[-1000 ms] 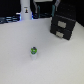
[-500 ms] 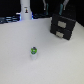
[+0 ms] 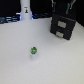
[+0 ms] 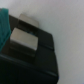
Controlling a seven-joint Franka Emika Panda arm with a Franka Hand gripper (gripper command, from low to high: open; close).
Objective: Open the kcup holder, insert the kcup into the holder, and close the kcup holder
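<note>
The kcup (image 3: 34,51) stood alone on the white table (image 3: 15,62), green top up, well apart from the holder (image 3: 63,27). Nothing lay between them on the bare surface. The holder sat toward the exterior view's right, far side of the table, with two pale panels on its front. The gripper (image 3: 62,7) hung just above the holder's top; whether its claw was open or closed could not be told, as the view was dark and blurred there. A white post (image 3: 25,8) rose at the back, toward the exterior view's left. In the wrist view the holder (image 4: 35,55) filled most of the picture, two pale panels (image 4: 24,39) showing, a teal blur (image 4: 4,27) at the edge.
</note>
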